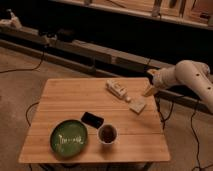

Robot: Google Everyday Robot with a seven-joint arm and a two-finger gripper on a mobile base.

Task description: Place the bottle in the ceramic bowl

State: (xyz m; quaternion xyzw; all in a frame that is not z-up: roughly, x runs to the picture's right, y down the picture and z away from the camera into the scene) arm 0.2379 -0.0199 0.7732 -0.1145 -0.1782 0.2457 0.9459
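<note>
Approach step: our gripper (pixel 148 91) hung off the surface's (pixel 75 97) 2 o'clock edge; it was open. Bottle (pixel 116 89) lay ungrasped at 1 o'clock, ceramic bowl (pixel 69 137) at 7. Next, we judged: reach toward 9 o'clock, descend over bottle.

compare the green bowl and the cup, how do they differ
The bowl is wide, shallow and green with pale marks; the cup is smaller, white-rimmed, dark inside. The bowl sits front left, the cup to its right. Both stand upright on the table. The gripper is by the table's right edge.
</note>
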